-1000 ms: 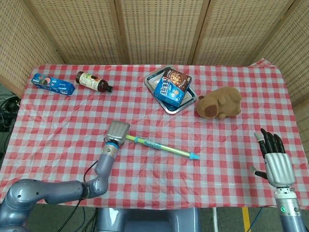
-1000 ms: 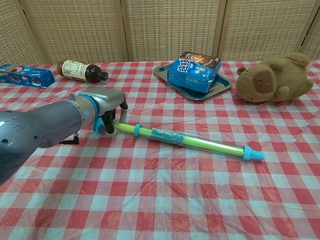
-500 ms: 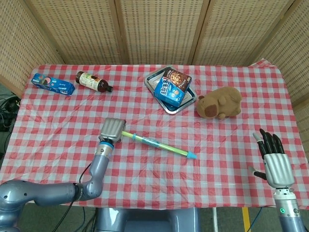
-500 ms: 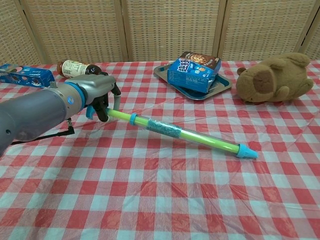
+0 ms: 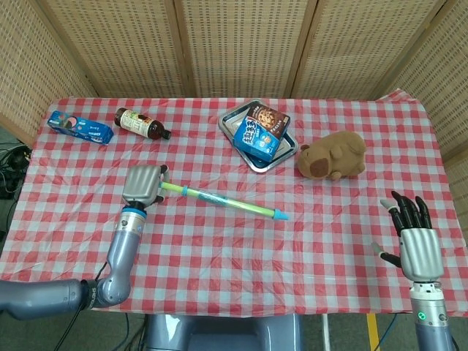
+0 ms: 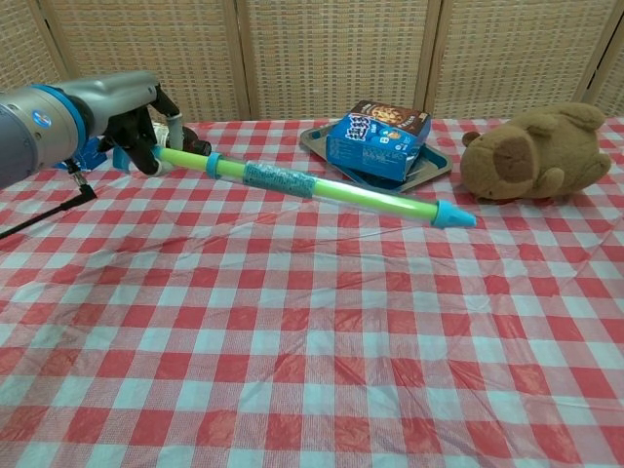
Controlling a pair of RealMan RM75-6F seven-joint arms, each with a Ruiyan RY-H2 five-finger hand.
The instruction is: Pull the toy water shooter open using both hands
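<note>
Slender green plastic water shooter (image 5: 219, 202), left hand (image 5: 144, 184) gripping

Staged robot test area — woven screen panels (image 5: 241, 44), checkered tablecloth (image 5: 219, 248), assorted props, floor cables (image 5: 11, 157)

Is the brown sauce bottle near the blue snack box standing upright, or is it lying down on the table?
Lying down. The brown bottle rests on its side on the checkered tablecloth, dark cap pointing toward the tray, beside the blue snack box.

Left robot hand (image 5: 143, 184): silver-grey casing, blue wrist ring, grey arm, thin black cable. Right robot hand (image 5: 418, 247): silver back, black fingers (image 5: 409, 212).
</note>
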